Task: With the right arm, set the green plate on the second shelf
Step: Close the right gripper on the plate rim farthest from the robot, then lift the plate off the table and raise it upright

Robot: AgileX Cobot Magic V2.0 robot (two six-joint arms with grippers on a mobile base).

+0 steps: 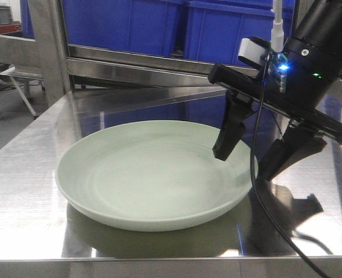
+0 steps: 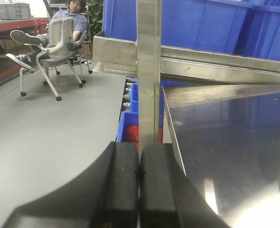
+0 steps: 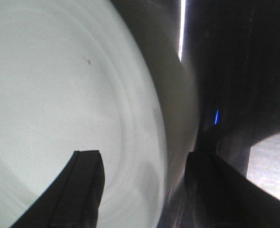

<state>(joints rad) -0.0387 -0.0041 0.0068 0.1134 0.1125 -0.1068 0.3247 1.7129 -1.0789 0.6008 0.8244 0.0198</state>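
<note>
The green plate (image 1: pixel 148 174) lies flat on the steel surface (image 1: pixel 26 174), a pale mint round dish with a wide raised rim. My right gripper (image 1: pixel 243 165) is open and hangs over the plate's right rim, one finger above the plate's inside and the other outside the rim. In the right wrist view the plate (image 3: pixel 59 95) fills the left side, and the gripper (image 3: pixel 144 156) straddles its edge without closing on it. My left gripper (image 2: pixel 140 147) is shut on nothing, off the steel surface's left edge.
Blue bins (image 1: pixel 159 23) sit on a steel shelf behind the plate. A steel upright post (image 2: pixel 148 71) stands just ahead of the left gripper. A person sits in a wheeled chair (image 2: pixel 59 38) on the grey floor at far left. More blue bins sit below.
</note>
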